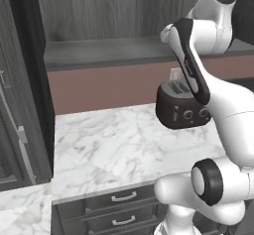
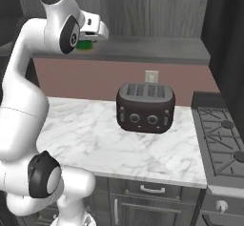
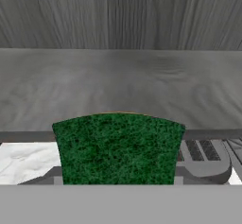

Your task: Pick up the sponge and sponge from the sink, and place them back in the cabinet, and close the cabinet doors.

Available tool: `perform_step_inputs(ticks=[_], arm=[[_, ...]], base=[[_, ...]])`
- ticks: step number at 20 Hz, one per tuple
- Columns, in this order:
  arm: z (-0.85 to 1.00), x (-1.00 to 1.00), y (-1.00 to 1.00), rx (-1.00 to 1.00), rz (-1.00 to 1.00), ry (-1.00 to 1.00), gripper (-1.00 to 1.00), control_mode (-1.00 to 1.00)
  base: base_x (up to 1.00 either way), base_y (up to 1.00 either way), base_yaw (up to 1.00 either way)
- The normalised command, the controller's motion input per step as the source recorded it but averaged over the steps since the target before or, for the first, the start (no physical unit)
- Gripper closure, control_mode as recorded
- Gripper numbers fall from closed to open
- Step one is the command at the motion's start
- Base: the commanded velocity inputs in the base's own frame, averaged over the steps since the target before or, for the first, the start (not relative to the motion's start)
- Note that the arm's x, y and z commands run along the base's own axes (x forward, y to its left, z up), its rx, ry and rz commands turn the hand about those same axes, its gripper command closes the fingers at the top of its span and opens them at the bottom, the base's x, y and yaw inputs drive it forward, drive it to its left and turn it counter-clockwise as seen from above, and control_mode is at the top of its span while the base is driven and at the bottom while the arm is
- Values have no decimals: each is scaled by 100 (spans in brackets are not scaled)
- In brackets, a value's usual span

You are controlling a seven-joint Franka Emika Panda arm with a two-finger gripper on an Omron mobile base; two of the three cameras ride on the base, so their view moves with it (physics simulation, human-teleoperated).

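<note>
The gripper (image 2: 88,38) grips the green sponge (image 3: 118,147) in front of the open cabinet's shelf (image 3: 118,81). Placing is under way; next it likely must reach further in, then release.

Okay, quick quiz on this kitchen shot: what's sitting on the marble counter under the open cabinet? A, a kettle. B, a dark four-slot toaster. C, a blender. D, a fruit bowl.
B: a dark toaster with four slots on top and knobs on its front stands on the white marble counter, below the cabinet shelf.
</note>
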Motion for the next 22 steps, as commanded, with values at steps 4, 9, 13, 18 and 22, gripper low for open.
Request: perform_step_inputs(ticks=[4, 9, 13, 18, 22], arm=[[0, 53, 0, 0, 0, 0, 100, -100], [0, 52, 0, 0, 0, 0, 100, -100], [-2, 40, 0, 0, 0, 0, 100, -100], [-17, 32, 0, 0, 0, 0, 100, -100], [-24, 27, 0, 0, 0, 0, 100, -100]], base=[[0, 0, 0], [0, 0, 0], [0, 0, 0], [0, 0, 0], [0, 0, 0]])
